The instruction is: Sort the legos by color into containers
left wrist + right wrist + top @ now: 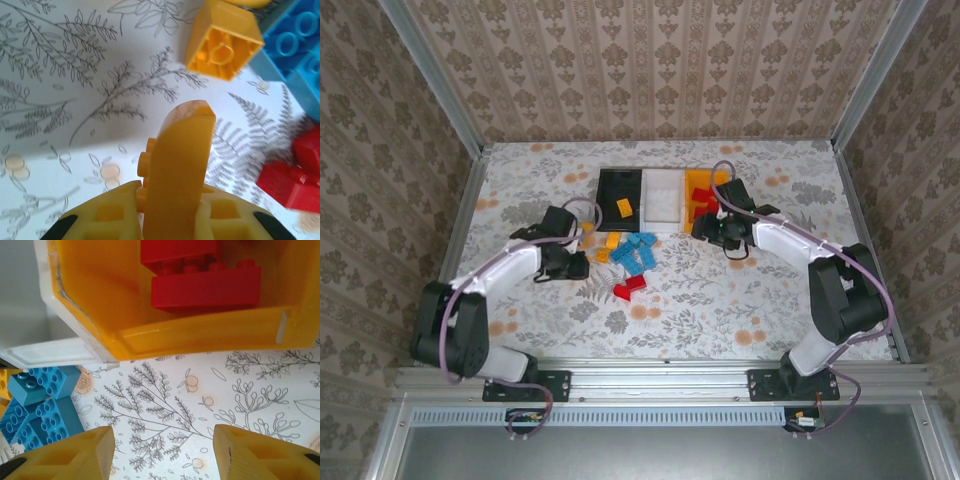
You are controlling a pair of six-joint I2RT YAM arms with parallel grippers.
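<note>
The table (770,290) has a white cloth with a printed flower pattern. At its far side three shallow rectangular trays stand in one row, side by side. The black tray (608,186) is on the left, the white tray (663,195) in the middle and the orange-yellow tray (693,184) on the right. The black tray holds one flat orange brick (624,207). The orange-yellow tray holds sorted red bricks (205,287), long and glossy with a row of round studs, lying by its near wall.

The right gripper (164,452) hangs just in front of the near corner of the orange-yellow tray. Its two yellow fingers stand apart, with only cloth between them. The left gripper (190,115) is low over the cloth at the left of the loose pile. Its fingers are closed on a long held brick (144,162), orange-yellow, which stands up in plain view between them with its curved end and a few round studs.

The loose legos lie in front of the trays, between the two grippers. A cluster of light blue bricks (634,250) has double rows of studs. The loose red bricks (630,287) lie nearer to the arms. Just beside the blue ones a tipped orange cube (223,42) shows its hollow underside with a round tube inside.
</note>
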